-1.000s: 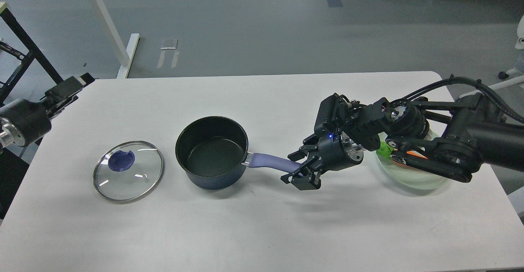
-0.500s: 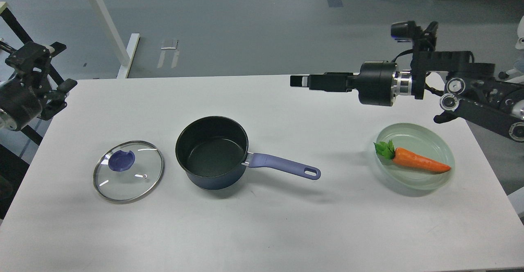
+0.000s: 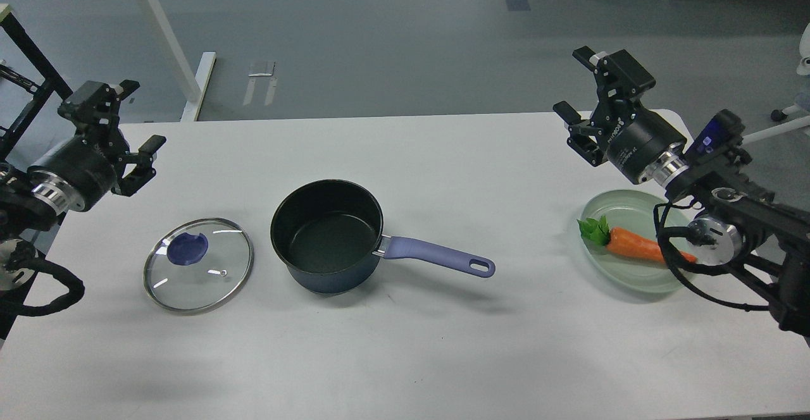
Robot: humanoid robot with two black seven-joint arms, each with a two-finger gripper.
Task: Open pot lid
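The dark navy pot stands open at the table's middle, black inside showing, its purple handle pointing right. The clear glass lid with its purple knob lies flat on the table just left of the pot, apart from it. My left gripper hovers open and empty above the table's far left edge, up and left of the lid. My right gripper is open and empty, raised above the table's far right, well away from the handle.
A pale green glass plate with a carrot sits at the right, partly under my right arm. A white desk leg stands on the floor beyond the table.
My right gripper left the pot handle's end, lifted and drew back to the far right. My left gripper turned and moved in a little over the table's left edge. Pot and lid have not moved.
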